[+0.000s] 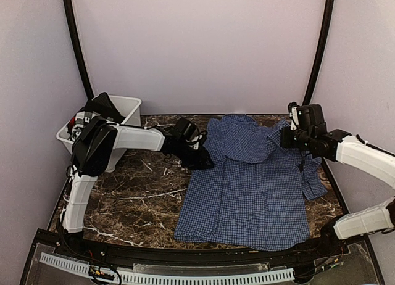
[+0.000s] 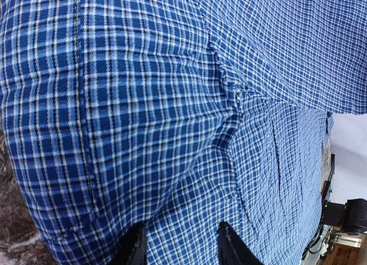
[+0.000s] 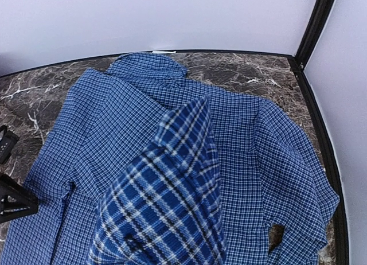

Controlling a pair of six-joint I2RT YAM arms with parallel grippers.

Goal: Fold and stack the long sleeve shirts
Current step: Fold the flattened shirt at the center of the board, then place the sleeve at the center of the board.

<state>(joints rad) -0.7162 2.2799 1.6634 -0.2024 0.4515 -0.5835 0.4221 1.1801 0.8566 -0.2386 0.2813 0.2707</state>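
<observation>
Blue fine-checked cloth shirt spread on the dark marble desk, hem nearest.
Farther up, the left tool sits released at its left edge, probably to steady it. The right tool is clenched on a lifted fold, apparently to carry it inward. A white plastic bin stands far left.

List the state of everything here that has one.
Shirt, spread flat on the table, one sleeve folded across its chest.
Left gripper, open, fingers apart over the shirt's cloth.
Right gripper, shut on the sleeve, holding it lifted.
Bin, upright, behind the left arm.
</observation>
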